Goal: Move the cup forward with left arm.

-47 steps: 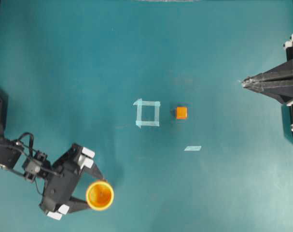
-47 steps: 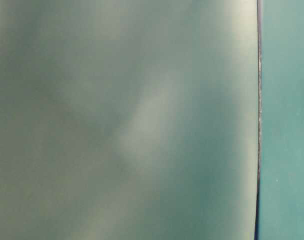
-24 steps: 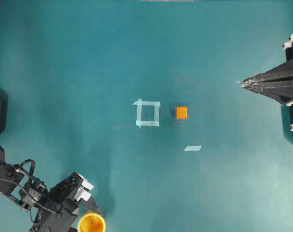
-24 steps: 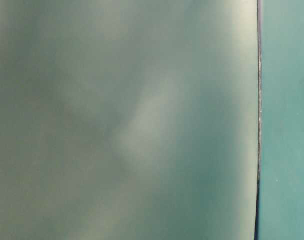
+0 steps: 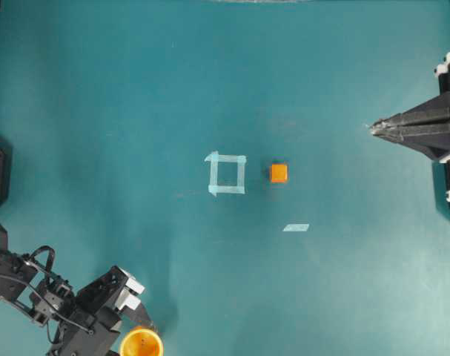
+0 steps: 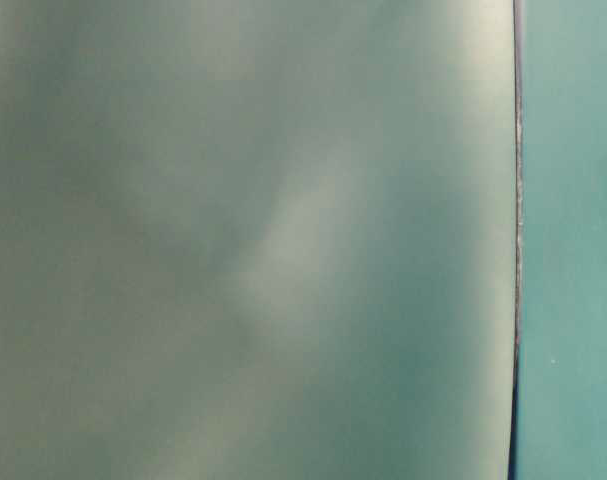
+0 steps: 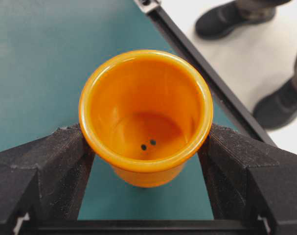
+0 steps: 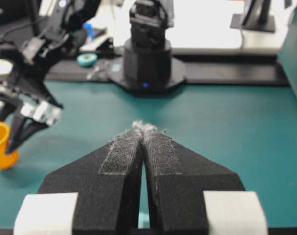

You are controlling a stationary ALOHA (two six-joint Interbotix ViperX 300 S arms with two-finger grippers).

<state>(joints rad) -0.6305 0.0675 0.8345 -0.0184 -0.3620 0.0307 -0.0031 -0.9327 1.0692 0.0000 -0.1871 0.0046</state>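
- Table: teal surface filling the overhead view; in the table-level view only a blurred grey-green wash with a thin vertical edge at the right, nothing there readable.
- Left arm: black, cabled, entering from the lower-left corner of the overhead view, its wrist partly cut off by the bottom edge.
- Right gripper: parked at the right edge of the overhead view, well apart from everything else, fingers pressed together tip to tip, nothing between them.
- Left gripper: jaws spread wide around the cup and pinching it, one black pad against each side of the wall; lower finger hidden off-frame in the overhead view.
- Cup: orange-yellow, upright, mouth facing up, long axis vertical; held between the two pads just below the rim; two small dark specks on the inner bottom. Overhead, at the very bottom edge, left of centre, lower part clipped by the frame. Whether the base touches the table cannot be told.
- Tape square: pale outline near the table's middle, far from the cup.
- Tape strip: short, pale, lying apart.
- Orange cube: just beside the tape square's right side, not touching it.
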